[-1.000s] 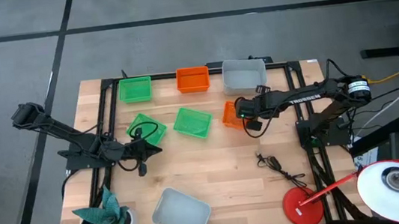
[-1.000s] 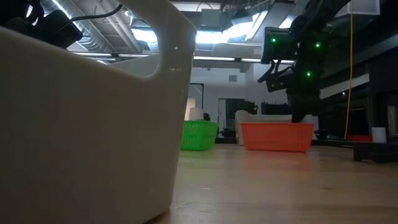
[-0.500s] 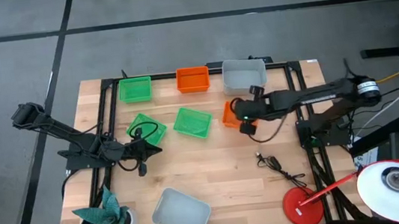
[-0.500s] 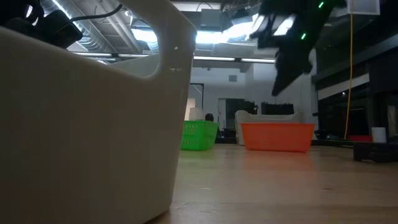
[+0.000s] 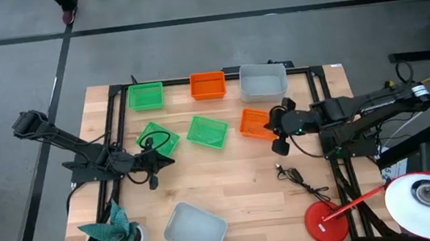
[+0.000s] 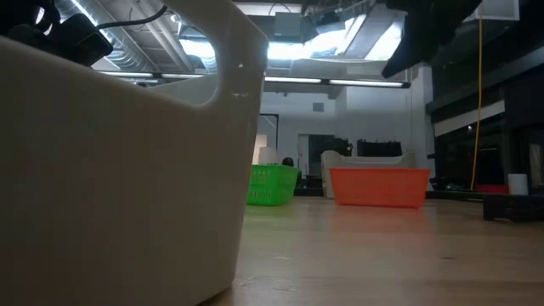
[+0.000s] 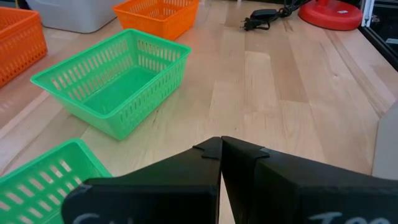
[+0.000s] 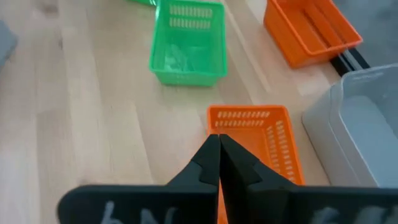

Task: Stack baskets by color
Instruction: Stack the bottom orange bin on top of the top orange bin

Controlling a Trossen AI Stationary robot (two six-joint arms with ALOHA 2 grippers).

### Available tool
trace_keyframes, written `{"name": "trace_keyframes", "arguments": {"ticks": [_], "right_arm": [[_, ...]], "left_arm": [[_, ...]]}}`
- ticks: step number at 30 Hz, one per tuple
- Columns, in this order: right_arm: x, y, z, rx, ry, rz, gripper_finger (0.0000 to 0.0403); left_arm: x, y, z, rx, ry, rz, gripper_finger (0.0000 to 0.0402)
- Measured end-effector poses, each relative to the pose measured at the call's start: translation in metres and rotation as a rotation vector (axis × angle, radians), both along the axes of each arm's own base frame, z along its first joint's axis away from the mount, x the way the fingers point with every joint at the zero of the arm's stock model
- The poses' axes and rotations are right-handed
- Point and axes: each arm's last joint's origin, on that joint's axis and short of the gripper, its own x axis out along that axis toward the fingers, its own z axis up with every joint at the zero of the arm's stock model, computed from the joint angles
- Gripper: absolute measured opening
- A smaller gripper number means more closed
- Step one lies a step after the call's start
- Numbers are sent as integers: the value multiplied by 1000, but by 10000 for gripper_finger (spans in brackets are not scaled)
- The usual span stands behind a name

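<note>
Seven baskets are visible on the table (image 5: 228, 167) in the high view. Taking the table centre as the clock's hub:

1. Far edge row, 11 to 1 o'clock: a green basket (image 5: 146, 96), an orange basket (image 5: 208, 85) and a pale grey basket (image 5: 263, 82), side by side.
2. Middle band: a second green basket (image 5: 158, 138) at 10 o'clock, lying under a loop of black cable (image 5: 154, 138); a third green basket (image 5: 207, 131) at about 12 o'clock, tilted off square to the table; a second orange basket (image 5: 255, 122) at 2 o'clock.
3. Near edge, 7 o'clock: a second pale grey basket (image 5: 196, 230), standing alone, close in front of the low camera.

Right gripper (image 5: 277, 134): fingers pressed together, holding nothing, positioned at the near right corner of the second orange basket. It does not touch the basket.

Left gripper (image 5: 154, 173): fingers closed and empty, at 9 o'clock, just near of the second green basket.

Other items: a teal potted plant (image 5: 114, 234) at 8 o'clock, a red lamp base (image 5: 327, 223) at 4 o'clock, and a black plug with cord (image 5: 296, 177) between the lamp base and the table centre.
</note>
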Motion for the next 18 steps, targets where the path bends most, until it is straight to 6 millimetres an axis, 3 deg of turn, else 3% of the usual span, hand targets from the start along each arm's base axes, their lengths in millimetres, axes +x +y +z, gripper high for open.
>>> {"name": "trace_keyframes", "arguments": {"ticks": [7, 18], "right_arm": [[5, 1, -1, 36, -33, -33, 18], [23, 3, -21, 35, 63, -26, 184]], "left_arm": [[0, 0, 0, 0, 0, 0, 0], [0, 0, 0, 0, 0, 0, 0]]}}
